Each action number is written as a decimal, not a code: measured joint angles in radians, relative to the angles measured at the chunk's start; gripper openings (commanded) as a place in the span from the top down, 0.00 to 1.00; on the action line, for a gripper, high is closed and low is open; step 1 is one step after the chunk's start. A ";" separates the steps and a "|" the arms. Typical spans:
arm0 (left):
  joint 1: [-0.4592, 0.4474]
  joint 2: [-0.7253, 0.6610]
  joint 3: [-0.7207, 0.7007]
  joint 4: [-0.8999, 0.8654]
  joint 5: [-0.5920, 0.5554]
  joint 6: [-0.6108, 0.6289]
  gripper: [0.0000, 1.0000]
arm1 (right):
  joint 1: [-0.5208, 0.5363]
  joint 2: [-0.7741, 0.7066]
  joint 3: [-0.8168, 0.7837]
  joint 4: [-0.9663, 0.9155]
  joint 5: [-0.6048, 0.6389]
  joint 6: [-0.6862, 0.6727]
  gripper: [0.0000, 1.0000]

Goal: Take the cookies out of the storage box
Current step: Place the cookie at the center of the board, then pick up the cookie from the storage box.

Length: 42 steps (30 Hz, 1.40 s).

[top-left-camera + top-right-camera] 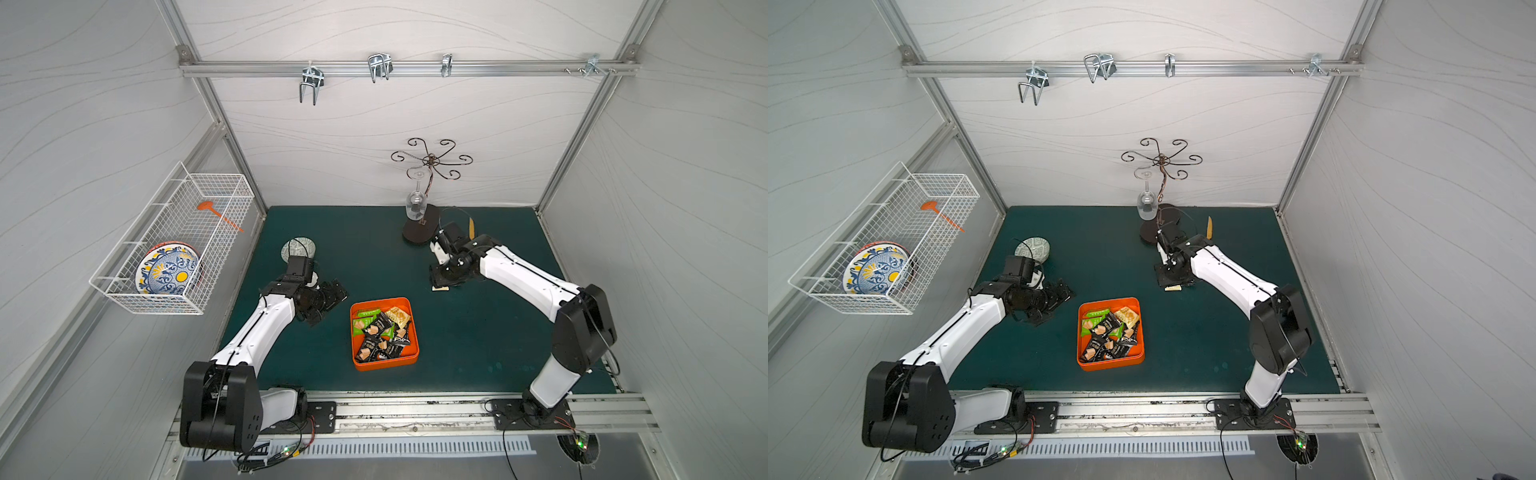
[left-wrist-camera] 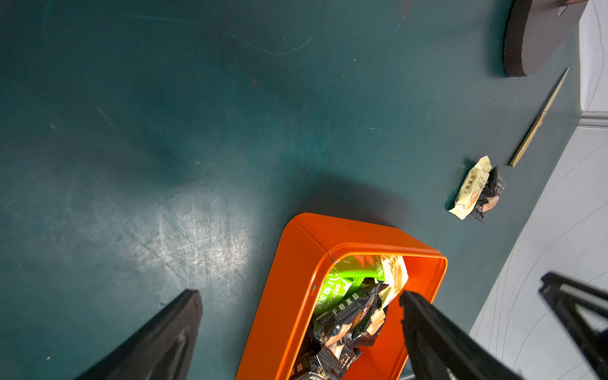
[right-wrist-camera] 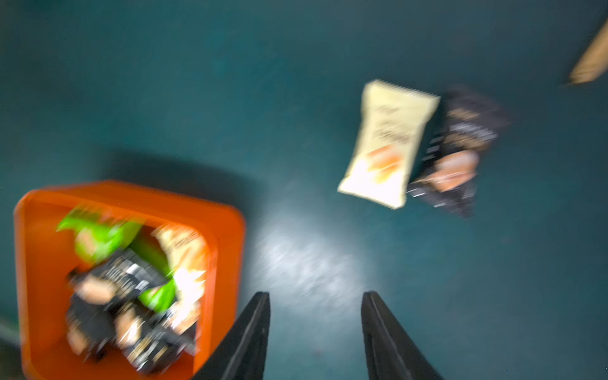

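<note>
On mat [image 2: 197, 131]: pale packet [image 2: 471, 188], black packet [image 2: 491, 194] touching, long axes parallel.

Shallow square plastic storage box [image 1: 384, 362]: bright orange, plain. Sealed cookie packets in box [image 1: 379, 334]: black, bright green, pale yellow; tan biscuit prints. Pale yellow loose packet [image 3: 385, 141], black loose packet [image 3: 460, 138]: orange-tan biscuit picture each. Rubbery table mat [image 1: 478, 340]: dark teal, pale scuffs. Round ceramic plate [image 1: 166, 270]: white, blue scrollwork, yellow spots, orange rim. Wire basket [image 1: 214, 176]: white.
</note>
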 measured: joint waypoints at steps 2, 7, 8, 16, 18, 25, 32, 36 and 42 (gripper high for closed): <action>0.001 0.000 0.000 0.000 -0.003 0.000 0.02 | 0.067 -0.006 -0.012 -0.002 -0.019 0.046 0.44; 0.013 -0.001 0.000 0.000 -0.011 0.000 0.02 | 0.211 -0.004 -0.028 0.021 -0.096 0.176 0.43; 0.015 -0.002 0.000 0.000 -0.011 0.000 0.02 | 0.228 -0.003 -0.028 0.029 -0.110 0.196 0.43; 0.020 -0.053 -0.003 -0.001 -0.006 0.000 0.02 | 0.277 0.069 -0.021 0.061 -0.172 0.268 0.44; 0.020 -0.066 -0.006 -0.002 0.000 0.000 0.02 | 0.280 0.089 -0.021 0.049 -0.170 0.271 0.45; 0.020 -0.080 -0.014 -0.020 0.006 0.004 0.02 | 0.342 0.151 0.035 -0.060 -0.108 0.256 0.44; 0.020 -0.089 -0.016 -0.027 0.006 0.005 0.02 | 0.397 0.219 0.109 -0.145 -0.054 0.261 0.43; 0.020 -0.092 -0.016 -0.027 0.006 0.009 0.02 | 0.400 0.260 0.129 -0.182 -0.041 0.275 0.39; 0.020 -0.092 -0.020 -0.027 0.006 0.012 0.02 | 0.387 0.309 0.150 -0.202 -0.039 0.287 0.38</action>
